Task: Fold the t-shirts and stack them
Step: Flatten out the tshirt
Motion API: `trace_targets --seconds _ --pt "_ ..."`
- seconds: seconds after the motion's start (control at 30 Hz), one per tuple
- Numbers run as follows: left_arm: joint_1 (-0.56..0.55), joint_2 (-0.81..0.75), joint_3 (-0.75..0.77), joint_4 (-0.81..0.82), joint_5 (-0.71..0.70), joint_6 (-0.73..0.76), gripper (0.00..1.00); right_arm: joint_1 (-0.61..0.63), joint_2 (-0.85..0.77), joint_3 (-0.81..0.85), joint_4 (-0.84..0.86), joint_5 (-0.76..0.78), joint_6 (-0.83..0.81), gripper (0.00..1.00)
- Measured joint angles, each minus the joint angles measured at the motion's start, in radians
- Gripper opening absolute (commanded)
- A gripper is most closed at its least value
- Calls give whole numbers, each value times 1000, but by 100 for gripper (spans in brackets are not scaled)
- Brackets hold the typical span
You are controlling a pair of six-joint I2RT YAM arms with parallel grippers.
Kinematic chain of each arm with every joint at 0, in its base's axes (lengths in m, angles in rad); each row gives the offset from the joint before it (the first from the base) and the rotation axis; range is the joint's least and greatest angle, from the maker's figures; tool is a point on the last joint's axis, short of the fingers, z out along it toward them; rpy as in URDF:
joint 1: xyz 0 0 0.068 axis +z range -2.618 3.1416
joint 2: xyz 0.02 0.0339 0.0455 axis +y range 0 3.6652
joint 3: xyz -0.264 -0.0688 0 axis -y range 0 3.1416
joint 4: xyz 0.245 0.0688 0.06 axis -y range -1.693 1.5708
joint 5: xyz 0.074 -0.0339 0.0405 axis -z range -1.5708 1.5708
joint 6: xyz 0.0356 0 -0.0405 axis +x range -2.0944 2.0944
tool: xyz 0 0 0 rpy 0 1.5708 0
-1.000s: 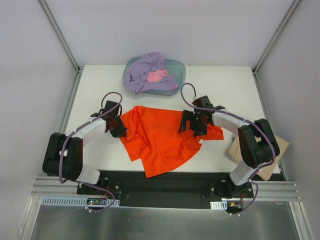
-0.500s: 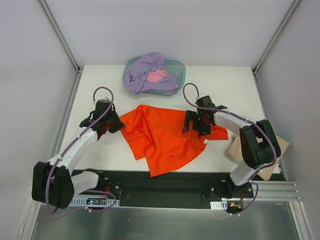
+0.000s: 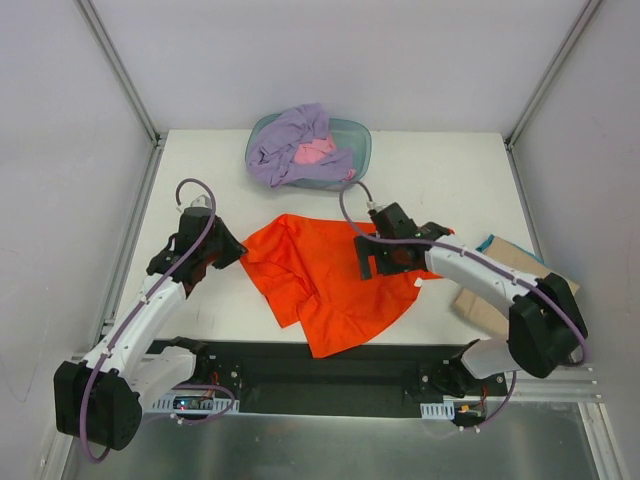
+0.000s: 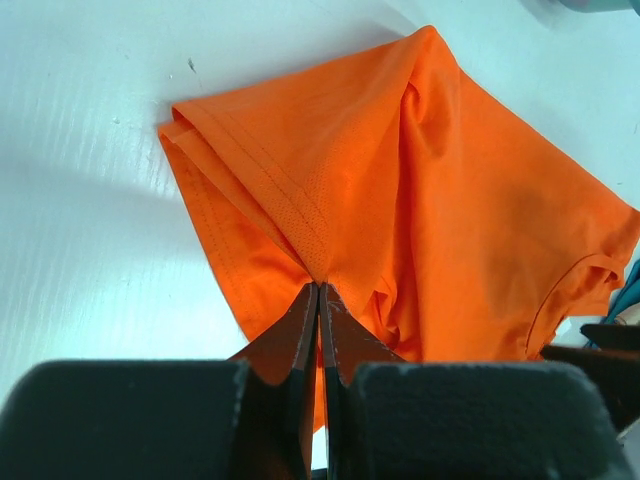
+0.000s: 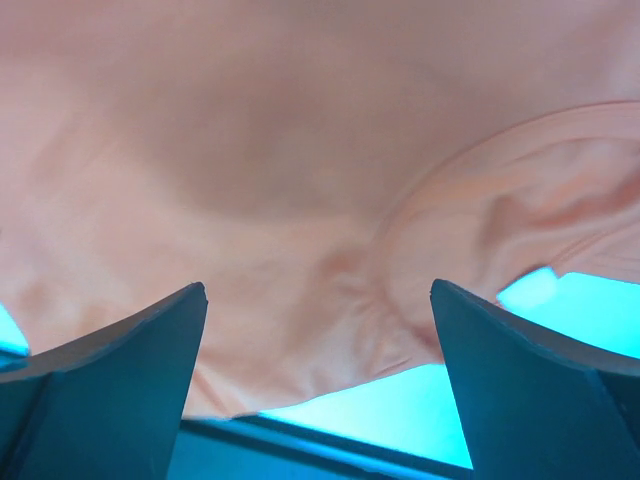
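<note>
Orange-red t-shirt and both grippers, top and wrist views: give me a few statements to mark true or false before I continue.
1. The left gripper is shut on an edge of the bright orange-red cloth t-shirt. True.
2. The right gripper is clamped on that shirt. False: its jaws stand wide open over the orange cloth.
3. The lavender-purple cloth t-shirt lies in the translucent teal plastic tub. True.
4. The pink cloth t-shirt is folded on top of the orange one. False: it is bunched in the tub with the lavender one.

Top view overhead, whole table [image 3: 450, 170]; wrist views close on orange t-shirt [image 4: 450, 200], seen in all.
</note>
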Motion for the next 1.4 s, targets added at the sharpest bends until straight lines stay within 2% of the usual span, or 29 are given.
trace_targets --seconds 0.1,0.23,0.3,0.5,0.67,1.07,1.17,1.2,1.27,1.3,1.33,1.37,1.4 --pt "0 0 -1 0 1 0 0 142 -56 0 -21 55 -5 99" --pt "0 0 -1 0 0 0 0 380 -59 13 -24 95 13 93" --pt "0 0 -1 0 -1 -1 0 506 -28 23 6 76 31 91" --pt "0 21 -1 1 -19 -1 0 721 176 149 45 41 41 85" --pt "0 41 -2 1 -24 -5 0 776 274 208 48 55 82 79" --pt "0 51 -23 3 -42 -28 0 775 375 193 -4 164 177 66" --pt "0 58 -28 3 -52 -32 0 775 376 193 -10 186 186 53" --pt "0 59 -30 3 -53 -32 0 774 376 193 -14 195 191 40" --pt "0 62 -30 3 -55 -32 0 771 376 193 -29 224 208 31" --pt "0 62 -30 3 -58 -32 0 766 376 193 -33 225 211 13" --pt "0 62 -30 3 -61 -32 0 764 373 193 -34 222 219 5" --pt "0 62 -30 3 -68 -32 0 764 369 191 -36 226 218 1" --pt "0 62 -30 3 -69 -32 0 761 358 182 -35 238 225 1"
